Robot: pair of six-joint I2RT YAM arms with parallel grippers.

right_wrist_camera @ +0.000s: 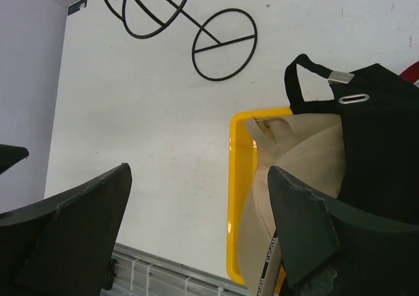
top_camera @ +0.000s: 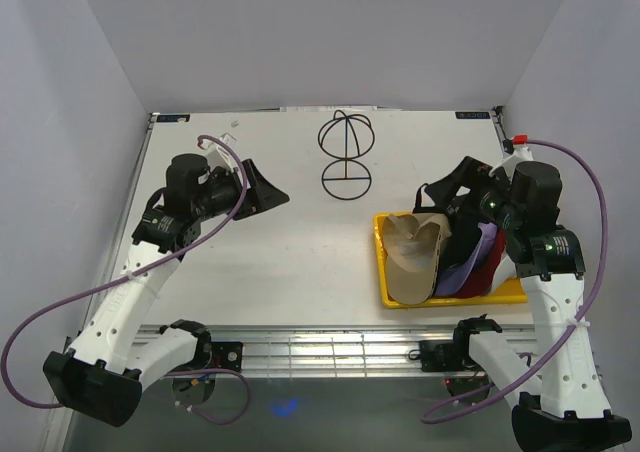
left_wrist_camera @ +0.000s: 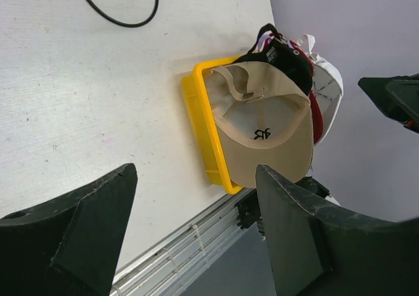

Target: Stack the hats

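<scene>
Table edges: the yellow tray (top_camera: 381,264) sits in the near right part of the white table (top_camera: 260,262), its near rim close to the metal rail (top_camera: 320,344) along the front edge. Grey walls close in the table's other three sides.
Open room: left of the tray, bare tabletop runs across to the left wall.
Wire stand: the black wire head-shaped stand (top_camera: 346,152) is upright beyond the tray and to its left, well apart from it.
Left gripper (left_wrist_camera: 195,171): well left of the tray and facing it, jaws spread wide with nothing between them.
Right gripper (right_wrist_camera: 196,178): above the middle of the tray's far rim, over the heap, jaws wide apart and empty.
Tray contents: all the hats lie heaped in it, spilling over its right rim.
Tan hat (top_camera: 415,257): upside down on the tray's left side, its brim over the near rim.
Black hat (top_camera: 462,240): just right of the tan one, touching it, strap loop up.
Purple hat (top_camera: 487,242): right of the black hat.
Red hat (top_camera: 480,272): under the purple one.
White hat (left_wrist_camera: 330,86): at the heap's outer right side, past the red.
</scene>
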